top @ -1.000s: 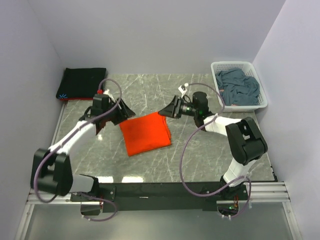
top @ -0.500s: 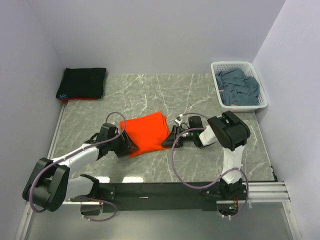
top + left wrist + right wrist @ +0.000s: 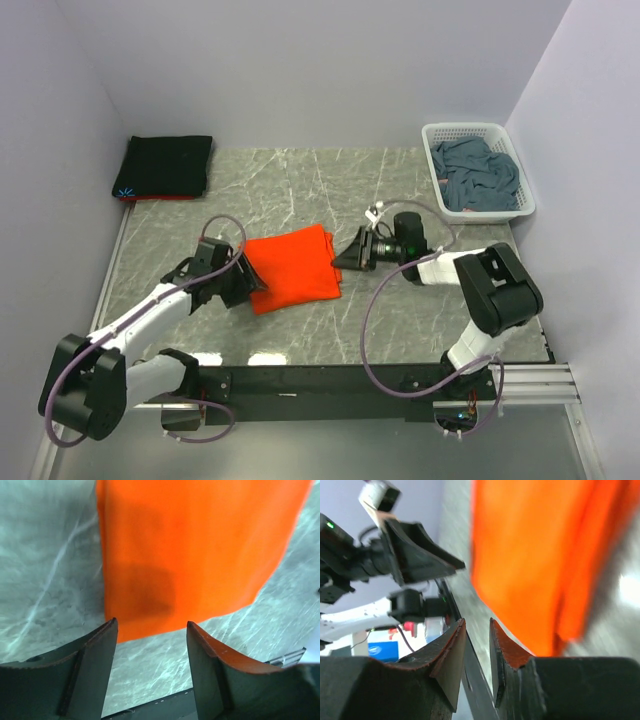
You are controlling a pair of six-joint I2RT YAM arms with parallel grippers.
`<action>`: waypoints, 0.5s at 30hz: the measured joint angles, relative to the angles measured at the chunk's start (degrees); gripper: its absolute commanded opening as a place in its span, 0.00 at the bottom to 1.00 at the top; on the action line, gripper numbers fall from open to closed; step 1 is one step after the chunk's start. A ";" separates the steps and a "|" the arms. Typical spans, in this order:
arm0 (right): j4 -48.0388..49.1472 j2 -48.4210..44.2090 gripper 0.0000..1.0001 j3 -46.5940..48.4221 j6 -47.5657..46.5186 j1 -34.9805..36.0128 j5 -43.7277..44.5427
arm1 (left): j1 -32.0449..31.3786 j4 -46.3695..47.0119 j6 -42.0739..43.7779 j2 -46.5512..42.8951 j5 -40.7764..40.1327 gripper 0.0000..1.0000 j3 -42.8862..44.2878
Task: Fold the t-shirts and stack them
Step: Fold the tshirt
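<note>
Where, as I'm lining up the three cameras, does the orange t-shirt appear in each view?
Top external: the orange t-shirt lies folded mid-table, slightly left of centre.
Left wrist: it fills the upper middle, with its edge low in the frame.
Right wrist: it takes up the upper right, blurred.
Shared landmark: the grey marble table shows beside the shirt in all three.

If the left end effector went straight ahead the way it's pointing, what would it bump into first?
Probably the orange t-shirt. The left end effector points its open fingers at the shirt's edge, right in front. How high it rides above the cloth is hard to tell.
</note>
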 measured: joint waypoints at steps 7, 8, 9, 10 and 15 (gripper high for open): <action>1.86 6.25 0.33 13.20 4.11 1.25 0.98 | 1.55 -5.81 2.64 -3.13 -4.42 0.65 7.61; 2.54 8.70 0.33 15.13 4.76 1.66 1.03 | 2.12 -6.25 2.86 -3.50 -4.81 0.65 7.91; 2.78 10.84 0.33 16.74 5.44 1.99 1.14 | 2.97 -6.88 3.32 -3.96 -5.09 0.66 8.15; 3.28 13.68 0.33 18.58 6.12 2.38 1.33 | 4.02 -7.39 3.85 -4.42 -5.51 0.67 8.17; 4.15 24.57 0.33 21.51 8.41 2.84 3.30 | 9.33 -10.45 5.99 -5.42 -6.80 0.74 8.17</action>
